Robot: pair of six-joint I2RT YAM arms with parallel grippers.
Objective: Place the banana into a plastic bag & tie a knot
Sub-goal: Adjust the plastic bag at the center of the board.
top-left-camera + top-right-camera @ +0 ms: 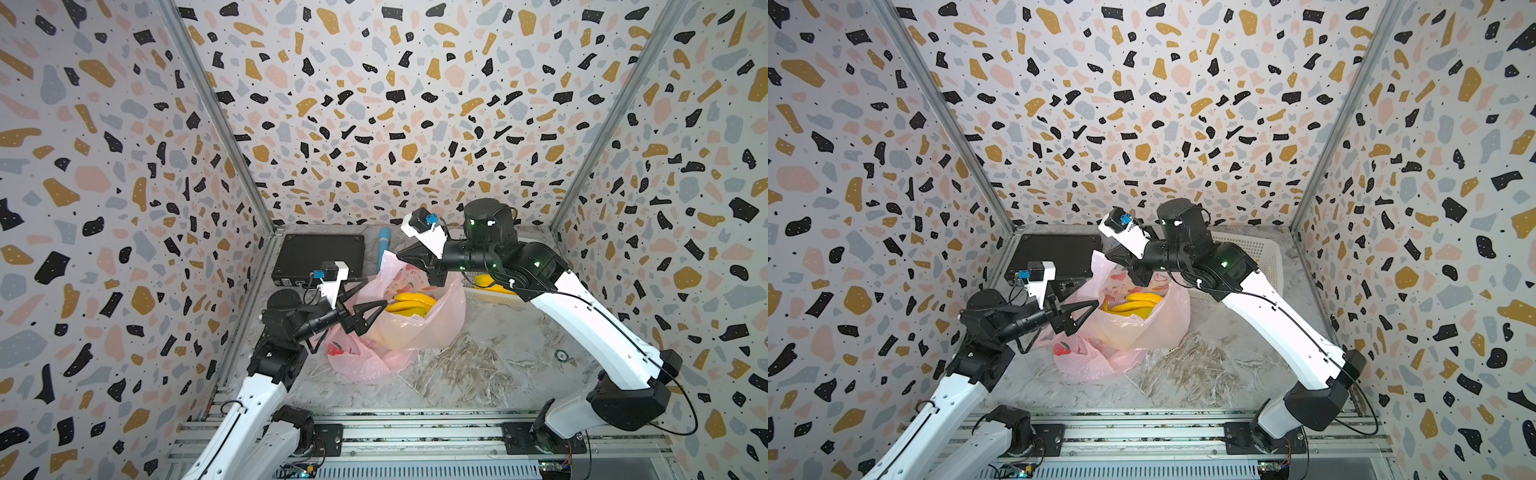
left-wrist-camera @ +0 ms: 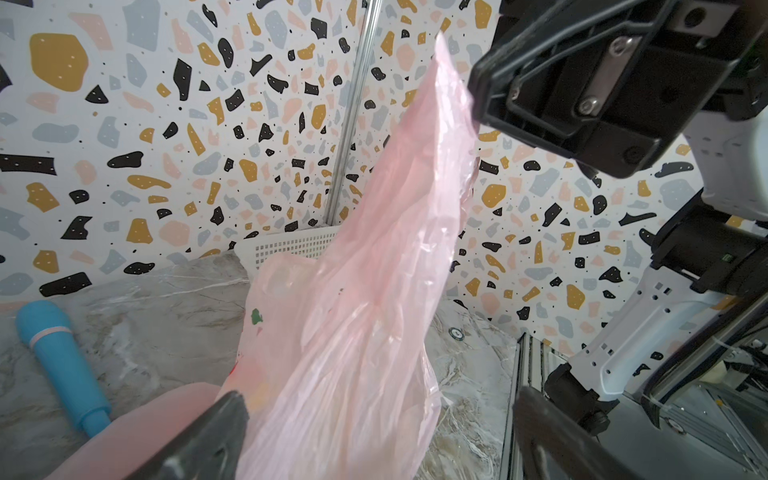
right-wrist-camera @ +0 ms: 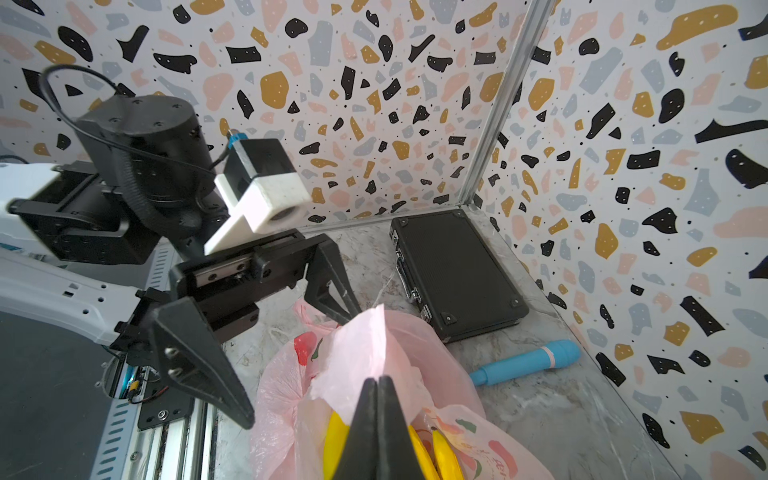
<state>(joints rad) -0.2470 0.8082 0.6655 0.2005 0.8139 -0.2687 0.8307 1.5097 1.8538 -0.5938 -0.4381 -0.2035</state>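
bag (image 1: 415, 328) see-through pink, red-green print. bananas (image 1: 411, 305) yellow. case (image 1: 320, 253) black. tube (image 3: 528, 361) blue, pink band. basket (image 1: 1262, 249) white. table (image 1: 498, 365) grey marble. walls (image 1: 374, 104) terrazzo: black, ochre, pink, grey.

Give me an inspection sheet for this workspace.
Surface: marbled tabletop.
Job's things: bananas inside pink plastic bag; mouth open, no knot.
Clutter: black case, blue wand, white perforated basket at the back.
Grippers: left gripper open, bag film between its fingers; right gripper shut on the bag's rim, holding it up.
Cables: black cable loops by the right arm's base.
Surroundings: terrazzo-patterned walls, aluminium frame.
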